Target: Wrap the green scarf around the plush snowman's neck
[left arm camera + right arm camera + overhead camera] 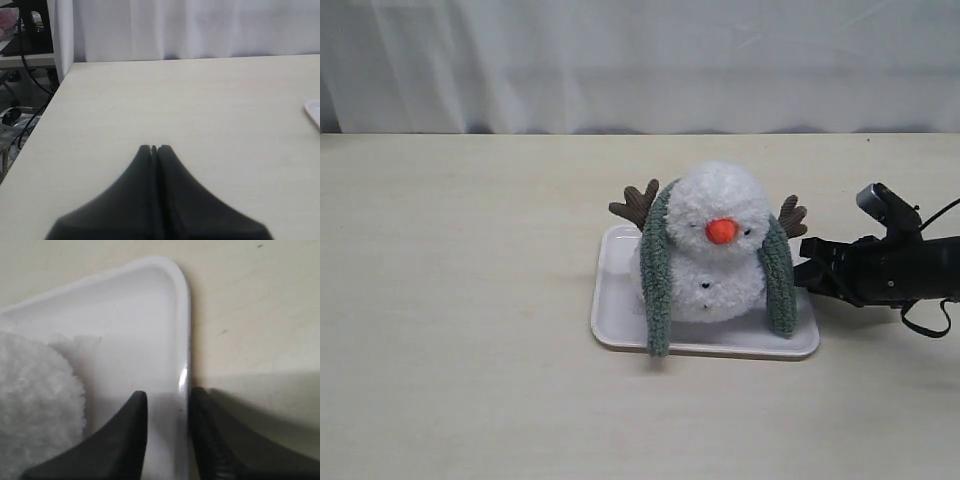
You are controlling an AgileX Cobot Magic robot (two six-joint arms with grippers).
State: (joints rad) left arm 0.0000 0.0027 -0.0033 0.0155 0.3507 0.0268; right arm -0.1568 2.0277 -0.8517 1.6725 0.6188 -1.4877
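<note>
The plush snowman sits upright on a white tray, orange nose facing the camera. The green scarf runs behind its head. One end hangs down each side of the body, and the left end reaches over the tray's front rim. The neck crease at the front is bare. My right gripper lies low at the tray's right edge. In the right wrist view it is open, its fingers either side of the tray rim, beside white plush. My left gripper is shut on nothing over bare table.
The pale wooden table runs to a white curtain at the back. In the left wrist view the table's side edge drops off to cables and furniture, and a corner of the tray shows.
</note>
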